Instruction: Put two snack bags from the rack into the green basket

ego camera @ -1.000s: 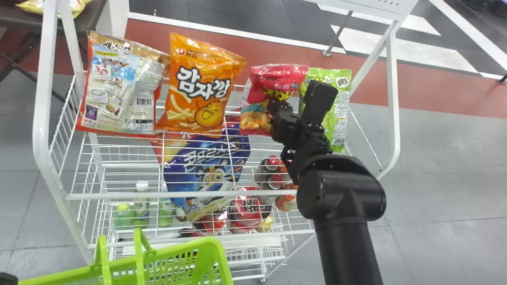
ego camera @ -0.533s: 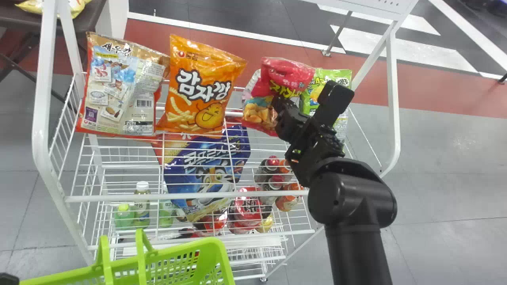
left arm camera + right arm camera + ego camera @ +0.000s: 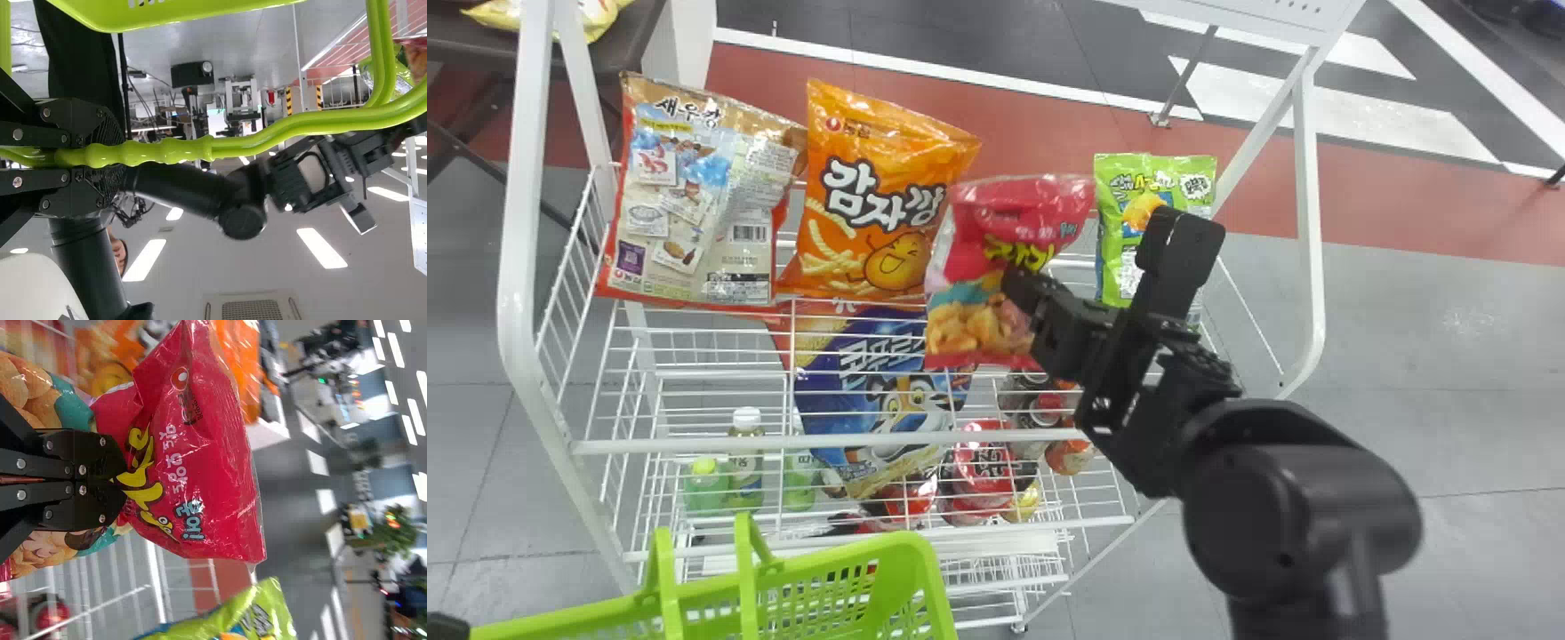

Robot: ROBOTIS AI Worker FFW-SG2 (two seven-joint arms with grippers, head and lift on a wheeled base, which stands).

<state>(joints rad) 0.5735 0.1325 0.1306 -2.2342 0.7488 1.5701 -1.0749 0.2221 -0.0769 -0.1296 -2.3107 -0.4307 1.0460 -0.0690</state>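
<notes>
Holding a red snack bag (image 3: pixel 1005 213) over the top shelf of the white wire rack (image 3: pixel 854 437), the right pincer (image 3: pixel 1020 284) has its two flat fingers closed together on the front of the packet, around its middle. From where I stand the packet hangs nearly upright, its pink-red top a touch tilted and its picture of golden snacks below the grip. It sits between the orange bag (image 3: pixel 876 196) and the green bag (image 3: pixel 1134 227), nearer the orange one and overlapping its edge in the head view; whether those two touch, I can't tell.

Farther to the left, beside the orange bag, a brown-and-silver bag (image 3: pixel 694 196) leans back with its printed panel facing out. Through the wires, lower down, I can see a blue bag (image 3: pixel 880 391) with a cartoon tiger on it, some small bottles (image 3: pixel 746 449) toward the left and a red tub (image 3: pixel 983 471) toward the right.

The green basket (image 3: pixel 818 582) is at the near left, in front of the rack. Over at the bottom left corner there's a dark bit of the left pincer (image 3: pixel 447 626), and the left wrist view shows that same left pincer (image 3: pixel 90 157) closed around the basket's green handle (image 3: pixel 267 138). Behind the rack, at the far left, a yellow bag (image 3: pixel 591 16) lies on a dark top (image 3: pixel 618 44) with crossed legs
</notes>
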